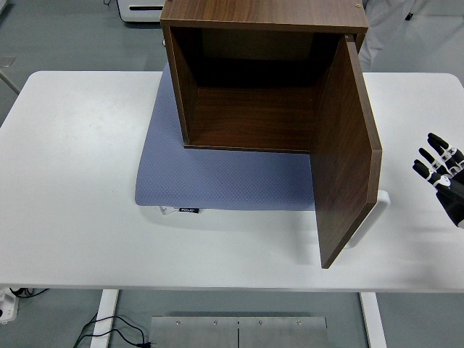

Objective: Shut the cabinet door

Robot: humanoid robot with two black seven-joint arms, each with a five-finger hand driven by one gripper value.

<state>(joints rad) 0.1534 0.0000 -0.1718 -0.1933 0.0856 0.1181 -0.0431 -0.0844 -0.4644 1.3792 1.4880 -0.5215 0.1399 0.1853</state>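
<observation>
Standing wide open, the cabinet door (346, 156) swings out toward the near edge of the white desk (72, 217), hinged on the right side of the wooden cabinet (264, 76). Its lower free corner reaches closest to the near edge, and its dark walnut-coloured inner face shows. Just behind that corner, on the door's outer side, a white handle (368, 217) peeks out, resting against or just above the desk surface; which cannot be told.

Right of the door, well apart from it and touching nothing, the right hand (440, 170) hovers at the picture's right edge, black fingers (437, 143) spread and relaxed, holding nothing.

Left of the door and beneath the cabinet lies a blue-grey mat (217, 181), its front edge carrying a small black label (189, 210). The cabinet sits on the far part of this mat, its front opening facing the near edge, its interior bare and shadowed.

Beyond the cabinet, past the desk's far edge, grey floor (65, 36) shows, with a white appliance (141, 10) at the top of the picture and a person's pale clothing (384, 29) at the upper right.
</observation>
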